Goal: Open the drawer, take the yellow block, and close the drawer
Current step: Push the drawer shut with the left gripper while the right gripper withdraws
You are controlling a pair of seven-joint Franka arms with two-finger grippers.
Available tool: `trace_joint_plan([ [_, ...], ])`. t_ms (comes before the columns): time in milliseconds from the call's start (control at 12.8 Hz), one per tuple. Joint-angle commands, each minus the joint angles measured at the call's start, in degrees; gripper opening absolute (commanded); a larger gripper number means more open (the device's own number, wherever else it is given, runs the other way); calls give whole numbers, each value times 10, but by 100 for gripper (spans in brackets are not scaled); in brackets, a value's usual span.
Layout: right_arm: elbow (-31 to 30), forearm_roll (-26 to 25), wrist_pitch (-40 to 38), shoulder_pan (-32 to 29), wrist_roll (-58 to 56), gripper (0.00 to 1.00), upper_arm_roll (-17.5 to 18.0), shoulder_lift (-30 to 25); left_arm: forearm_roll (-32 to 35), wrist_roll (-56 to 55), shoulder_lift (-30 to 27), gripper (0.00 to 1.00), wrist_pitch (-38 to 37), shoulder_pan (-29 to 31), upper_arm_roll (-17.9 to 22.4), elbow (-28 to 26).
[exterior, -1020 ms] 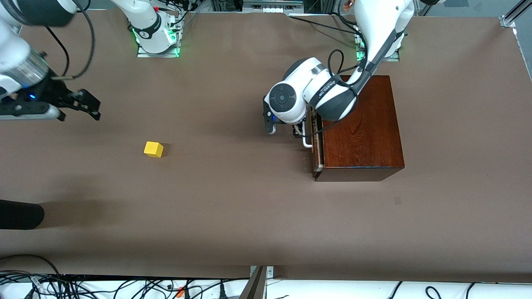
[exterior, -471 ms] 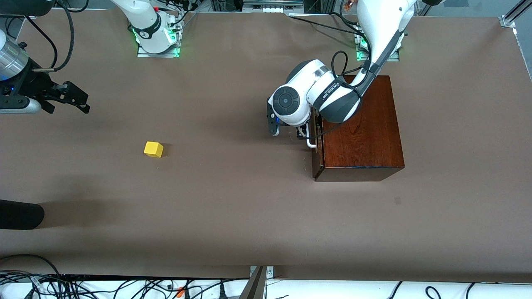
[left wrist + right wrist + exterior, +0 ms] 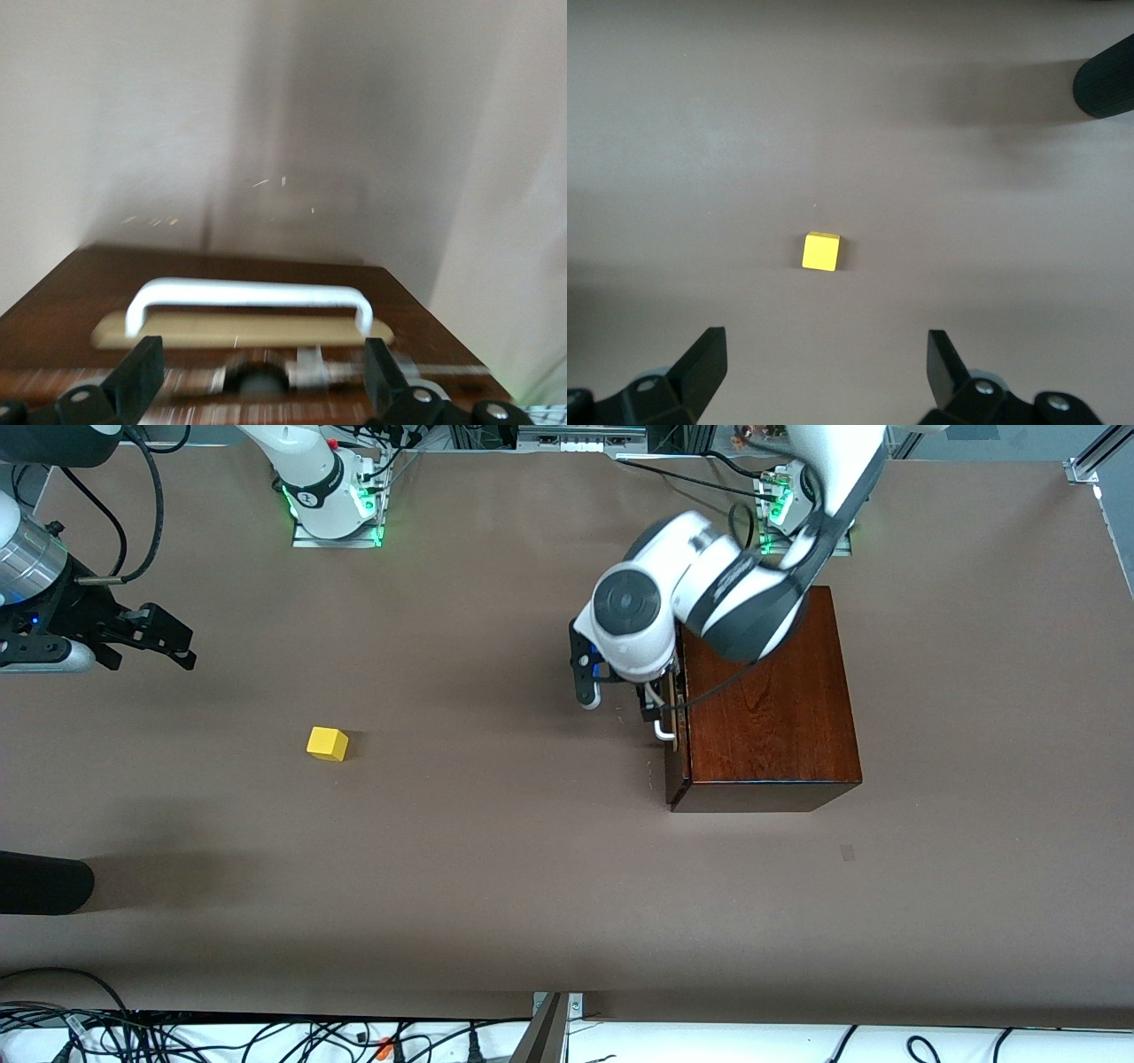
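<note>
drawer (image 3: 671,731) looks shut | block (image 3: 327,743) out at box's (image 3: 769,700) nine o'clock | left gripper (image 3: 620,691) spread, empty, at handle (image 3: 248,297) | right gripper (image 3: 151,636) spread, empty, waits over table (image 3: 496,886)

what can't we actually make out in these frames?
- Drawer inside: it is shut or nearly so, nothing of the tray shows in the front view.
- Drawer handle and front: smeared by motion in the left wrist view.
- Left claw: partly under its own wrist in the front view.
- Right claw: arm cut off by the front view's edge.
- Dark object: cut off by the edge, unidentifiable.
</note>
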Motion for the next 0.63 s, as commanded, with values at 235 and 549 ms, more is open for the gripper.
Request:
trace_joint_plan([
  [235,11,4,1,-4,-31,100,5,11,10,-105,-33,100,-121,33,16,143],
  [549,12,5,1,-4,-30,100,5,12,4,-110,-62,100,-129,69,79,166],
])
